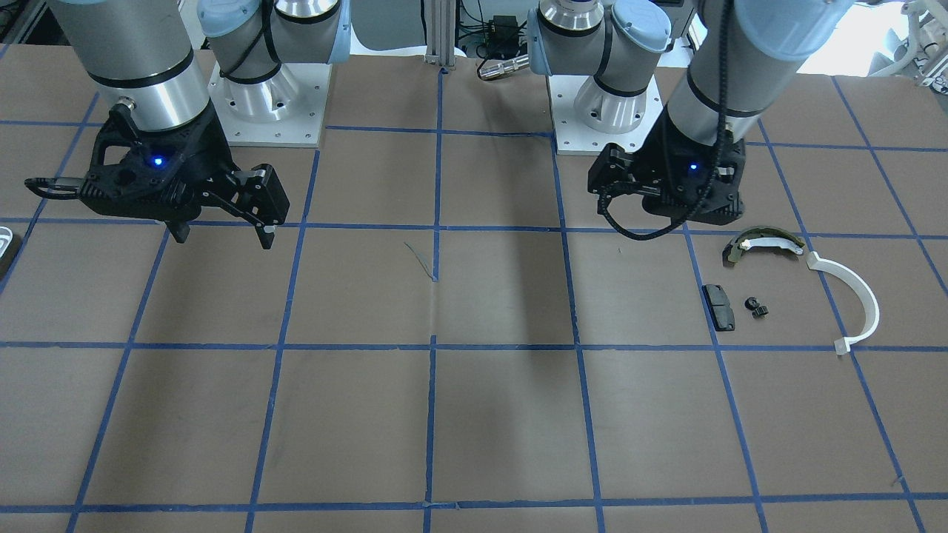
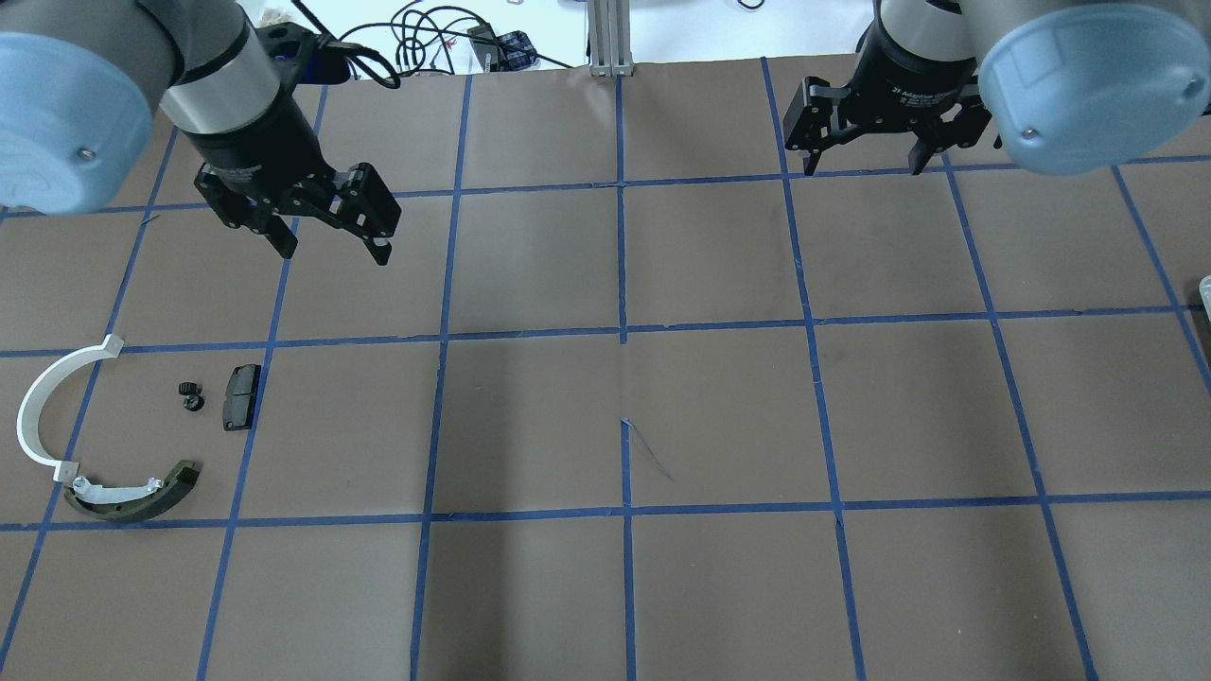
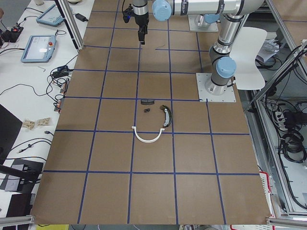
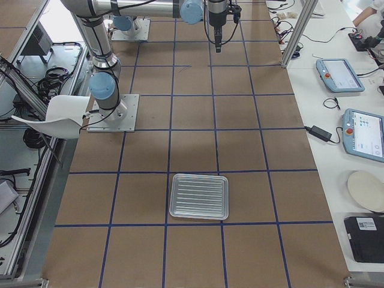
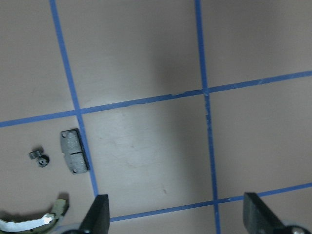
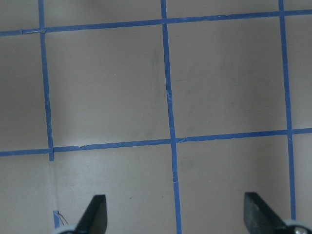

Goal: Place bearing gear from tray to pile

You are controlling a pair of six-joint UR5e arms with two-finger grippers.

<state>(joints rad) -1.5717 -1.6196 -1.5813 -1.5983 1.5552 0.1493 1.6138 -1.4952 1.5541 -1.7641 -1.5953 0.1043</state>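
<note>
I see the left gripper (image 2: 333, 248) and the right gripper (image 2: 863, 168) both spread, holding nothing. The bearing gear (image 2: 193, 403) lies beside the black pad (image 2: 241, 396) near the left edge

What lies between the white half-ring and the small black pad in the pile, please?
Two small black gear-like parts sit between the white half-ring and the black pad, nearer the pad. The overhead view shows this clearly.

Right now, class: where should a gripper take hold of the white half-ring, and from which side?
Probably mid-arc on the white half-ring, from straight above, jaws straddling the thin band, one inside the curve, one outside. It lies flat, so the middle should balance.
</note>
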